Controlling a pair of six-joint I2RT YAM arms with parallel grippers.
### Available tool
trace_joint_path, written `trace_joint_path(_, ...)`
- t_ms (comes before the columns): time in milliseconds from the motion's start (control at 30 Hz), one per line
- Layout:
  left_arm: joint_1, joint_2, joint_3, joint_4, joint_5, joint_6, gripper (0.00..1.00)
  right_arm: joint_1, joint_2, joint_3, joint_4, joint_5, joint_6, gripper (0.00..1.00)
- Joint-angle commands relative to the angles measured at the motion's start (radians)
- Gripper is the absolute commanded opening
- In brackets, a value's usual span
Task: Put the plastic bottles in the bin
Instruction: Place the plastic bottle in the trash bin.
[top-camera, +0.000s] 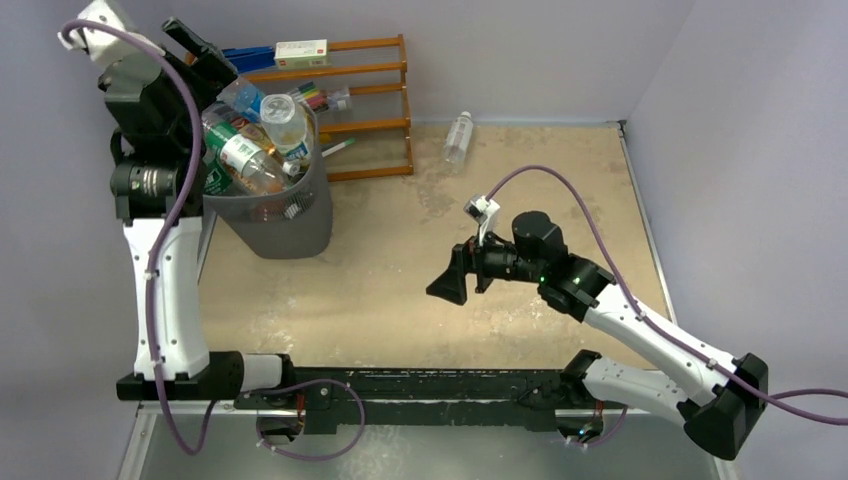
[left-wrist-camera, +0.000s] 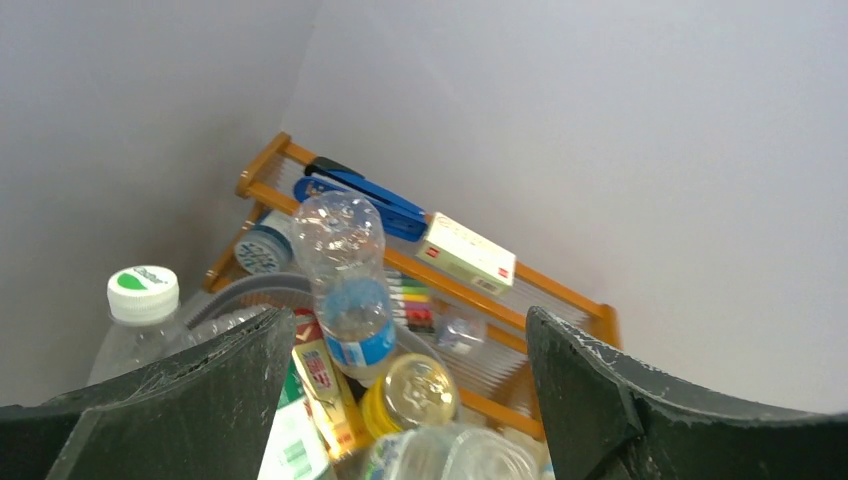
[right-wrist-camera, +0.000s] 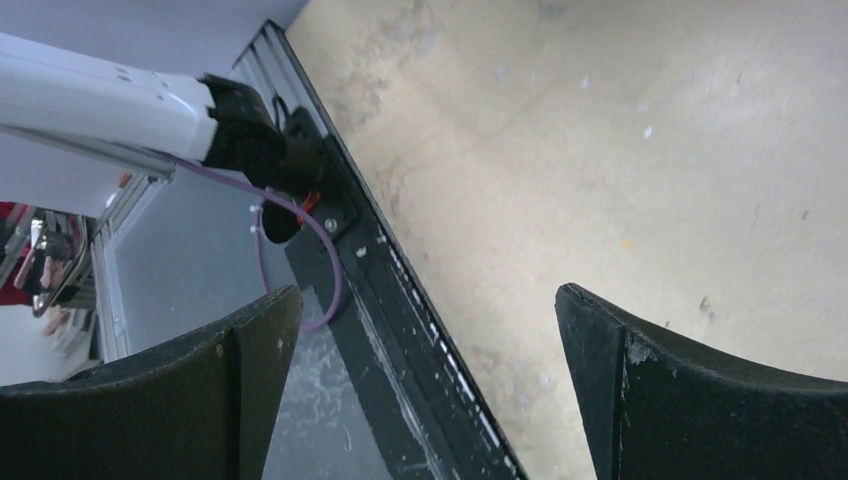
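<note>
The grey bin (top-camera: 285, 225) stands at the back left, heaped with plastic bottles (top-camera: 262, 140) above its rim. In the left wrist view a clear bottle with a blue label (left-wrist-camera: 345, 290), a yellow-capped one (left-wrist-camera: 405, 395) and a white-capped one (left-wrist-camera: 140, 310) lie on the heap. My left gripper (top-camera: 200, 55) is open and empty, high over the bin's far left rim; its midpoint also shows in the left wrist view (left-wrist-camera: 405, 400). One clear bottle (top-camera: 457, 136) lies on the table by the back wall. My right gripper (top-camera: 452, 283) is open and empty over mid-table, its midpoint also showing in the right wrist view (right-wrist-camera: 430, 385).
An orange wooden rack (top-camera: 365, 100) with markers, a box and a blue stapler stands against the back wall just behind the bin. The black arm rail (top-camera: 430, 385) runs along the near edge. Grey walls close the left, back and right sides.
</note>
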Motion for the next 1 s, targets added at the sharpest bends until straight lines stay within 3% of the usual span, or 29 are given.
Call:
trace_joint_path(0,0.006,-0.07,0.008,-0.046,0.111,-0.088,0.85,0.002,-0.053,-0.112,0.094,0.003,0.074,1.0)
trace_joint_path(267,0.006,-0.149,0.057,-0.161,0.224,-0.132,0.86,0.002,-0.107,-0.312,0.195,0.007,0.199,1.0)
trace_joint_path(567,0.006,-0.19,0.004,-0.18,0.397,-0.202,0.86,0.002,-0.233,-0.549,0.467,0.036,0.479,1.0)
trace_joint_path(767,-0.008,-0.158,-0.028,-0.163,0.531,-0.233,0.86,0.002,-0.289,-0.546,0.371,0.085,0.473,1.0)
trace_joint_path(967,-0.097,-0.095,-0.013,-0.193,0.524,-0.204,0.87,0.002,-0.309,-0.522,0.285,0.167,0.502,1.0)
